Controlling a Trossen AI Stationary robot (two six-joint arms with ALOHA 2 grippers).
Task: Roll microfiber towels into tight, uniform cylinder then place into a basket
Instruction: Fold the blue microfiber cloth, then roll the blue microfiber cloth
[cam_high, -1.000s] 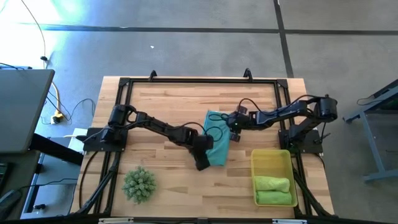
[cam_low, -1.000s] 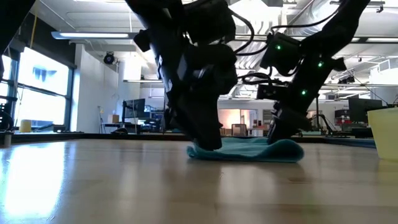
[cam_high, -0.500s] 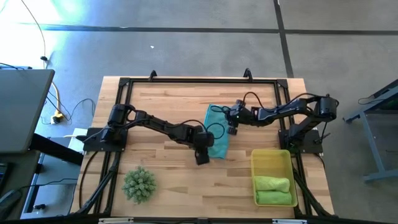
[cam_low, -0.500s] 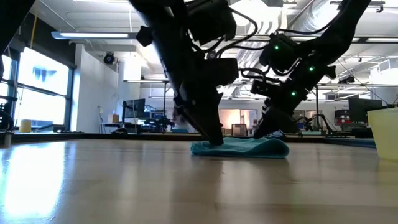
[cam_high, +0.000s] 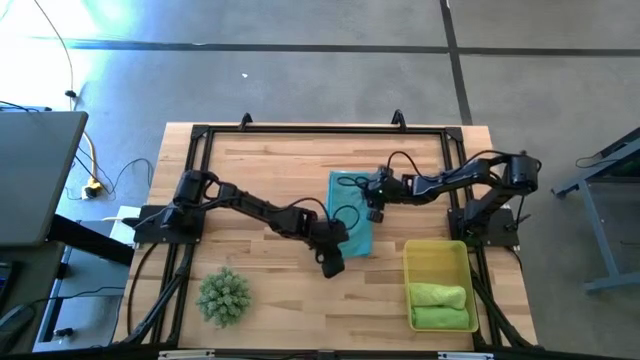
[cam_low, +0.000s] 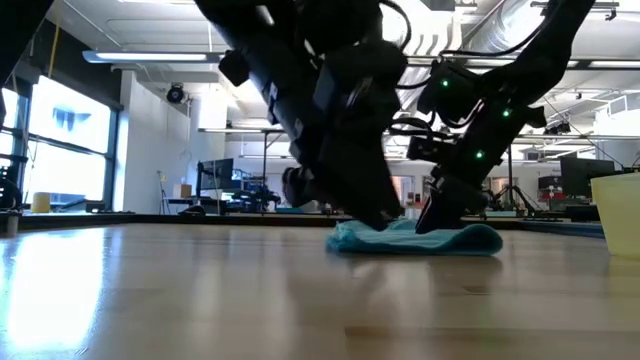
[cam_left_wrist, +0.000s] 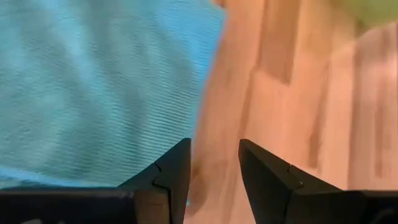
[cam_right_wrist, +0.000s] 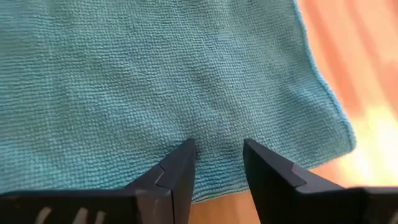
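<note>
Your left gripper (cam_high: 333, 262) sits low at the near edge of the teal towel (cam_high: 351, 222), its fingers (cam_left_wrist: 168, 180) parted by a narrow gap with nothing between them but bare table (cam_high: 260, 160); in its wrist view the cloth's edge runs just beside one finger and the other finger is over wood. Your right gripper (cam_high: 376, 200) is at the towel's far right side, tips down on the cloth, fingers (cam_right_wrist: 180, 171) also a little apart, and its wrist view shows teal fabric filling the gap with no fold pinched in it (whether the tips press the cloth you cannot tell from here).

Around you: the spiky green ball (cam_high: 223, 295) lies well to the left of your left gripper, near the table's front edge. To the right of it, just past the towel, is the yellow basket (cam_high: 437, 257), with a bright green towel (cam_high: 441, 316) and a paler one (cam_high: 438, 294) already rolled inside, side by side. Nothing lies between towel and basket.

From table height the teal towel (cam_low: 415, 237) lies as a low, rumpled heap, not a cylinder, between your two grippers, the left arm's bulk hiding part of it.
</note>
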